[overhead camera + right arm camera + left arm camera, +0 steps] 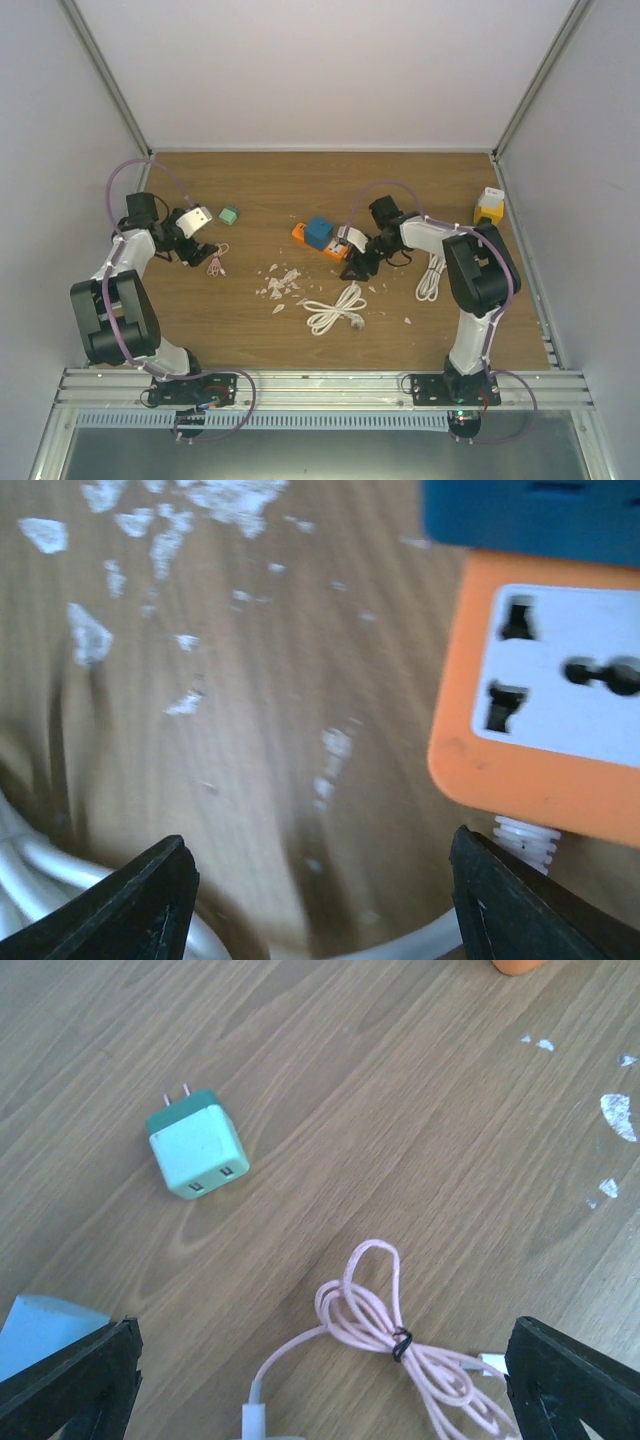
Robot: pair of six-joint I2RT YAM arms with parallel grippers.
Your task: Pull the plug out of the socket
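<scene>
- Plug (319, 231), blue, sat in the orange socket (301, 233) mid-table, not yet pulled.
- I judged this the approach: the right claw (320, 900) hung partly open and empty, just short of the socket. Next it had to reach the plug and close.
- Left claw (320, 1390) gaped wide, holding nothing.
- Only its wrist view showed the teal charger's (197, 1150) prongs beside a pink cable (400, 1345).

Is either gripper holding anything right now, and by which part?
Nothing is held. The left gripper is open over the pink cable; the right gripper is open beside the orange power strip.
</scene>
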